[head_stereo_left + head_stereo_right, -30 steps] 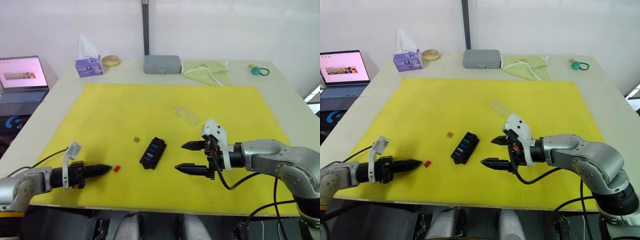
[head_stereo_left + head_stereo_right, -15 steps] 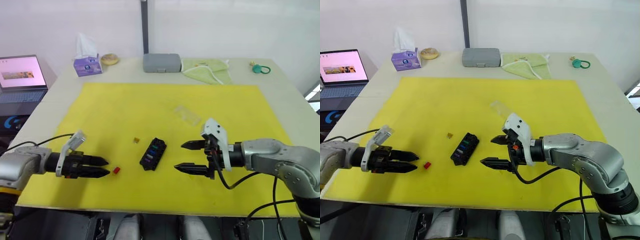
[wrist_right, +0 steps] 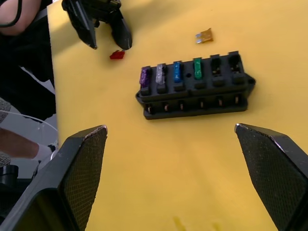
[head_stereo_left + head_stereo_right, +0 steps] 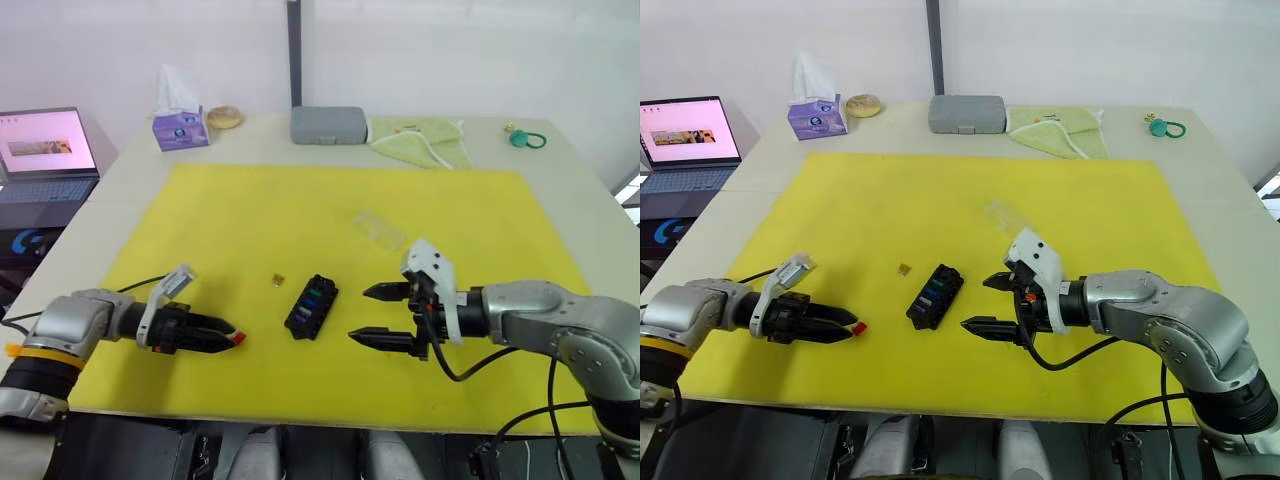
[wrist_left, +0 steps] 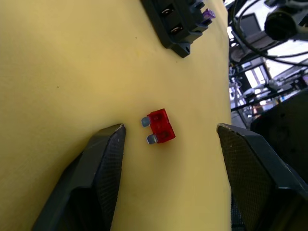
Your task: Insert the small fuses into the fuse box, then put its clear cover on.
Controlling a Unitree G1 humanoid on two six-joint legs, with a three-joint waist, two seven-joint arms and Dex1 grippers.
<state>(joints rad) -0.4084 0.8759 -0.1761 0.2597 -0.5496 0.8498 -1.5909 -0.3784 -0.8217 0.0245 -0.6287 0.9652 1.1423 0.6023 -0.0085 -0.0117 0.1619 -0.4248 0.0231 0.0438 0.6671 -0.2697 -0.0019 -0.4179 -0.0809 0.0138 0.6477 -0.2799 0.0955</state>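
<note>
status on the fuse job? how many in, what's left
Four fuses are seated in the fuse box: purple, grey, blue and green; two slots are empty. The open left claw straddles the red fuse lying on the mat, not yet gripped. The orange fuse and the clear cover lie untouched. The right claw is open and empty.

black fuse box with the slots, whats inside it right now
The black plastic fuse box holds four small fuses: purple, grey, blue, green. Two end slots look empty. Their blades are hidden inside.
</note>
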